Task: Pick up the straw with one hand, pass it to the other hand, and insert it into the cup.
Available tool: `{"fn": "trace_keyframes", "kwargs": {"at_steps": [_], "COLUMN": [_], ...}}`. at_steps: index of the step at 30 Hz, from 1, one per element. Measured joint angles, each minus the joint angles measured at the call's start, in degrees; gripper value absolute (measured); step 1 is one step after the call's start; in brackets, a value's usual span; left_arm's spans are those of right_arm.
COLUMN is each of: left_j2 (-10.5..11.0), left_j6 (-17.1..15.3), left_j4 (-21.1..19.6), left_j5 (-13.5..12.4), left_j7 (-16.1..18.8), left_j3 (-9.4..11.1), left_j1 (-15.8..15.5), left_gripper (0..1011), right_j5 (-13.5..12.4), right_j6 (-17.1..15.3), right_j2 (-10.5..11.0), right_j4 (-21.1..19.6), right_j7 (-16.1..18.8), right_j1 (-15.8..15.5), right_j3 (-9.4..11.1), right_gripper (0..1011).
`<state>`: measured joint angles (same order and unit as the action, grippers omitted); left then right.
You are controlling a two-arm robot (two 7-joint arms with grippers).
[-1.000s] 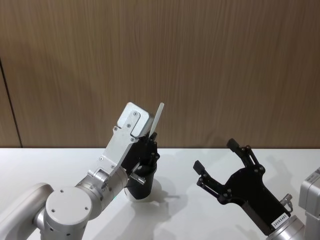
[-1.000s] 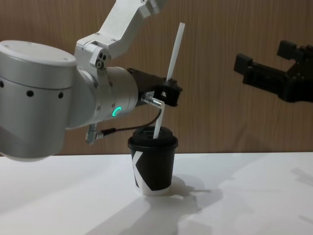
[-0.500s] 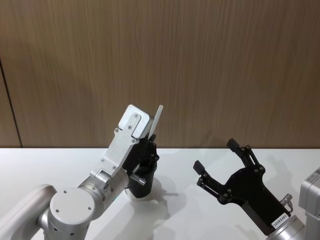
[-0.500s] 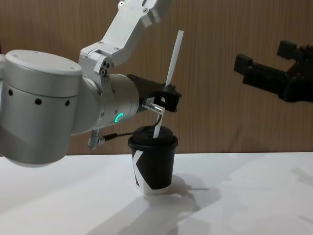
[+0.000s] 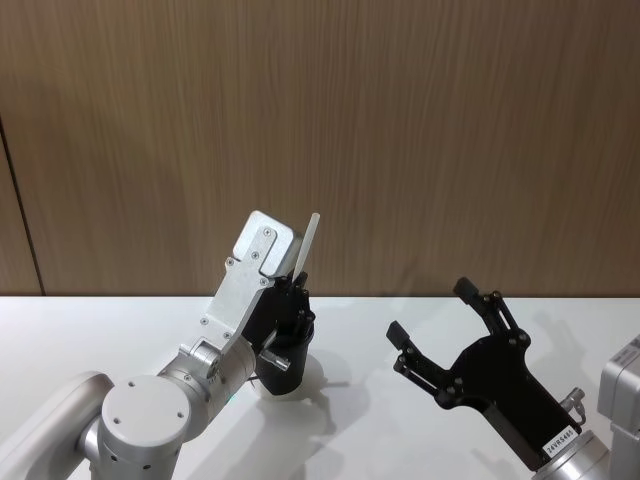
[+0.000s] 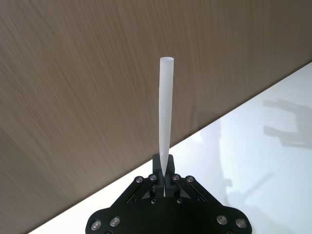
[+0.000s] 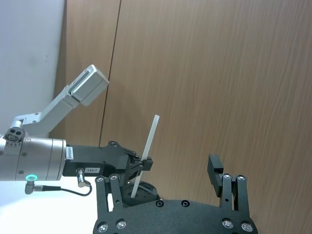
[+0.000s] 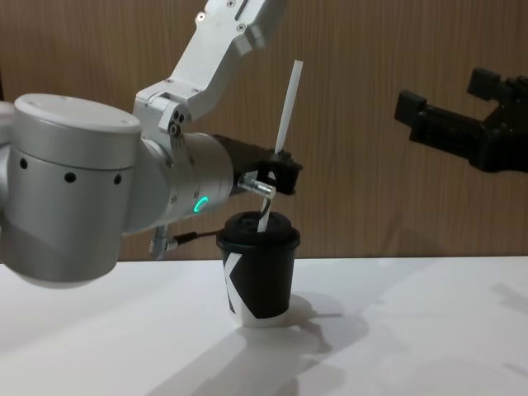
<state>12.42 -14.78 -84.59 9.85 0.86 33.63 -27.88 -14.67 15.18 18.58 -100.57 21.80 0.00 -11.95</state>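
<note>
The black paper cup [image 8: 256,279] stood upright on the white table [image 8: 412,330]. Directly above its lid, the left gripper [image 8: 279,167] was clamped on the white straw [image 8: 285,110], whose lower end sat in the lid opening while the rest leaned slightly over the cup. To the right of the cup and higher up, well apart from it, the right gripper [image 5: 446,320] hung with its fingers spread and nothing between them.
</note>
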Motion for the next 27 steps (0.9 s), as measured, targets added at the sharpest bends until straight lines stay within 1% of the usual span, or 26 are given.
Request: {"fn": "trace_keyframes", "kwargs": {"at_steps": [25, 27], "left_j2": [-1.7, -1.8], "left_j6": [-1.6, -1.6], "left_j4": [3.5, 3.8], "left_j5": [0.5, 0.5], "left_j7": [-0.2, -0.3], "left_j3": [-1.5, -1.6], "left_j1": [0.8, 0.7], "left_gripper": [14, 35], "right_j5": [0.0, 0.0], "right_j6": [0.0, 0.0], "right_j2": [0.0, 0.0], "right_j4": [0.0, 0.0], "right_j7": [0.0, 0.0], "right_j1": [0.0, 0.0], "right_j3": [0.0, 0.0], "right_gripper": [1001, 1001]}}
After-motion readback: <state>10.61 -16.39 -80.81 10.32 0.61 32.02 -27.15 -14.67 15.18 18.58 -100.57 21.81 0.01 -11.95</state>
